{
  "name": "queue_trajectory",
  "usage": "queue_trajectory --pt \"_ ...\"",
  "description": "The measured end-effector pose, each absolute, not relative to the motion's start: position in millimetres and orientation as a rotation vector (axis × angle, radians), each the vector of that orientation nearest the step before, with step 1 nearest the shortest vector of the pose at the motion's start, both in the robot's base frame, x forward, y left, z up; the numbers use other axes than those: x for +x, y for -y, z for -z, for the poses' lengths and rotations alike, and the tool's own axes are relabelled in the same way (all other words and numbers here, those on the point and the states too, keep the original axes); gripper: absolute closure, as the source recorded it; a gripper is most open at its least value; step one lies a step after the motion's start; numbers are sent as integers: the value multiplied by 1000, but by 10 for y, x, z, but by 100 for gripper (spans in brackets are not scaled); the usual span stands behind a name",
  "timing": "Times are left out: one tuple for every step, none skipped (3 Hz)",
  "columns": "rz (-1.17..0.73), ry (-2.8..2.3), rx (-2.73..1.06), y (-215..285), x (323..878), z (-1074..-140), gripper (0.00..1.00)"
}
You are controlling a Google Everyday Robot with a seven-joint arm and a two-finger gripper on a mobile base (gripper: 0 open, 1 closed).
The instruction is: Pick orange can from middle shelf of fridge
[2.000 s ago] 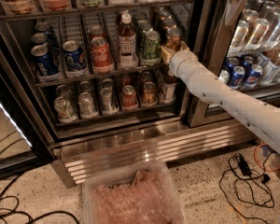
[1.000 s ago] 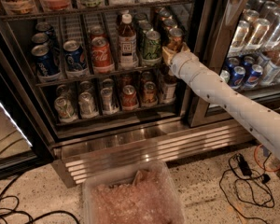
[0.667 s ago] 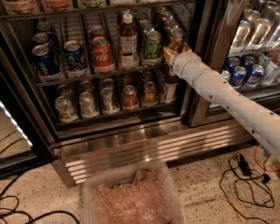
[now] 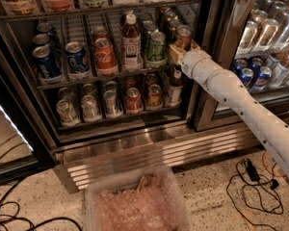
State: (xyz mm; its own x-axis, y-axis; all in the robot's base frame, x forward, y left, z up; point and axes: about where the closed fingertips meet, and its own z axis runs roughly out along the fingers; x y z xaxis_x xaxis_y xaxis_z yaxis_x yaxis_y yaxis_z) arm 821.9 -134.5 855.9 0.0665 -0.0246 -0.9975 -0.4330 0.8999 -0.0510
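Gripper point(image 4: 177, 52): against amber-orange silver-topped can point(image 4: 184, 36), right end of dark wire middle shelf point(image 4: 111, 74); grip state cannot tell.
Change: gripper moved slightly up; can probably not yet lifted.

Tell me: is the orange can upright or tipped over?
Upright: the orange can shows its silver top facing up, at the right end of the middle shelf. The gripper is at its lower part.

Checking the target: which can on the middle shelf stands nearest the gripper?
The orange can, rightmost lane, right beside the gripper; the green can, red Coca-Cola can and blue cans stand farther left.
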Motion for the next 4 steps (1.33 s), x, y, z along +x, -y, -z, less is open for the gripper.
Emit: queue_trajectory --pt "-329 -1440 -407 1324 8197 -8732 100" --pt "-337 -1433 -448 1289 8110 -8775 100" --pt "-332 -1455 -504 1342 7966 -8744 100" --pt "-342 -1465 -553 1387 7823 -8725 100"
